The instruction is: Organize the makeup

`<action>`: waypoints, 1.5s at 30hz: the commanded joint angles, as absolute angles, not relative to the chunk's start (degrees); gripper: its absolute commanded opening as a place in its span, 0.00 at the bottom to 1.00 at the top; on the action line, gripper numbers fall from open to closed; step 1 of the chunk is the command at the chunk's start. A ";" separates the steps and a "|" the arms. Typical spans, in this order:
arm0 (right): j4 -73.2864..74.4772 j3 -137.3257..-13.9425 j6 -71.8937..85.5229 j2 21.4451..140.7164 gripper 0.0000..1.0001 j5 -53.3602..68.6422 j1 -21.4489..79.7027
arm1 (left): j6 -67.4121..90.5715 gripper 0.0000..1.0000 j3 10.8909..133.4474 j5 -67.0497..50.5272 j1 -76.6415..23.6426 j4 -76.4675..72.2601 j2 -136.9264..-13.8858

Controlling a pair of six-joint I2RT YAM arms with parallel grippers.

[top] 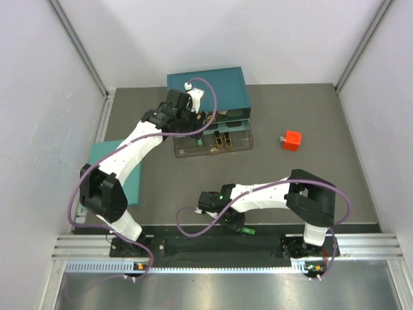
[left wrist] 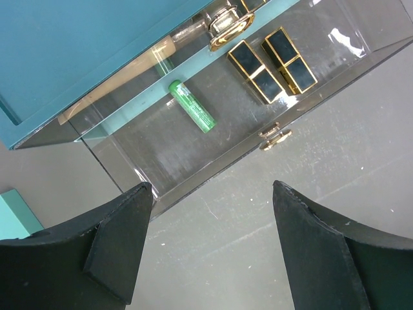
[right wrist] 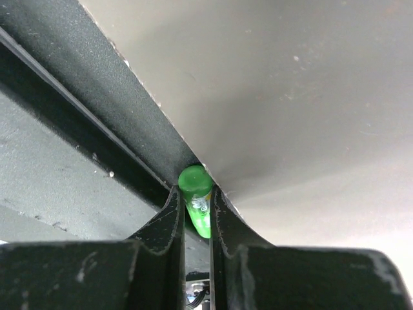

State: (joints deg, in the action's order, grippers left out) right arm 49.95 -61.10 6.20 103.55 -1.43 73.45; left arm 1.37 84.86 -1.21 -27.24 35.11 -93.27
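My right gripper [right wrist: 195,191] is shut on a green stick [right wrist: 195,184] that lies along the dark rail at the table's near edge. From above, that gripper [top: 240,226] is low near the front, with the green stick [top: 248,230] showing beside it. My left gripper [left wrist: 211,187] hangs open and holds nothing, just in front of the clear drawer [left wrist: 168,148]. Inside the drawer lie another green stick [left wrist: 191,106] and two black-and-gold flat cases [left wrist: 258,68] side by side. From above, the left gripper [top: 193,126] is over the drawer [top: 242,143].
The teal box [top: 206,90] stands behind the drawer at the back. A small red cube [top: 291,139] sits to its right. A flat teal panel [top: 116,171] lies at the left under my left arm. The black rail [top: 213,244] runs along the front.
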 commanded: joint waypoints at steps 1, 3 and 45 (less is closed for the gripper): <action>47.81 -63.88 9.67 97.32 0.00 1.84 72.86 | 1.84 0.80 87.01 -1.23 -26.90 34.63 -93.08; 48.69 -65.29 8.79 95.28 0.00 3.59 72.77 | 1.93 0.80 87.01 -0.79 -26.81 34.45 -92.99; 29.62 -105.39 -0.62 117.42 0.05 -7.20 40.43 | 1.23 0.81 92.90 3.96 -20.65 35.95 -93.08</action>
State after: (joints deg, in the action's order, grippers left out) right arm 30.61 -103.20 1.02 116.44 -7.64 40.29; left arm 2.90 91.26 5.61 -20.08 37.23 -95.77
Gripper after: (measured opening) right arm 0.081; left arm 0.809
